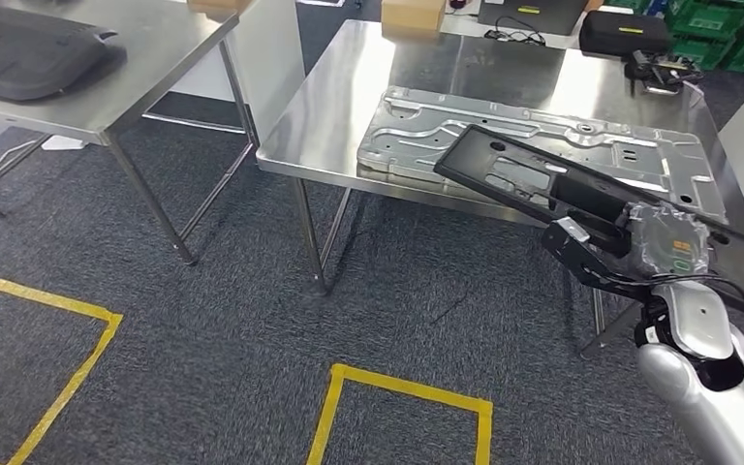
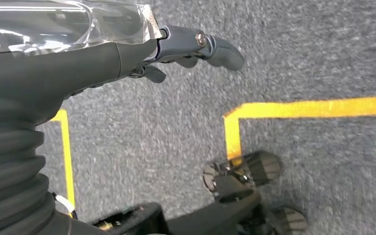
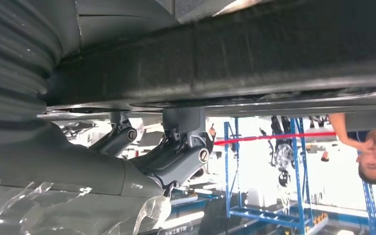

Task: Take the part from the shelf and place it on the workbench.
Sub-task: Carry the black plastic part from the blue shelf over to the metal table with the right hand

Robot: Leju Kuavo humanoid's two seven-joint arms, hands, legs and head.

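The part is a long black plastic frame [image 1: 518,174] with cut-outs. My right hand [image 1: 596,247] grips it near its middle, at the front right of the steel workbench [image 1: 344,92]. The frame hangs tilted over the bench edge, its far end above a silver stamped panel [image 1: 542,131] lying on the bench. In the right wrist view the black frame [image 3: 274,63] runs across above my fingers [image 3: 181,152], which clasp its edge. My left hand [image 2: 191,49] hangs over the grey carpet, holding nothing, its fingers loosely extended.
A second steel table [image 1: 145,68] at the left carries a black moulded cover [image 1: 29,53]. A cardboard box [image 1: 412,15], a black case [image 1: 625,34] and green crates [image 1: 727,29] sit at the back. Yellow floor lines [image 1: 407,397] mark the carpet. A person [image 3: 372,156] stands beyond blue racks.
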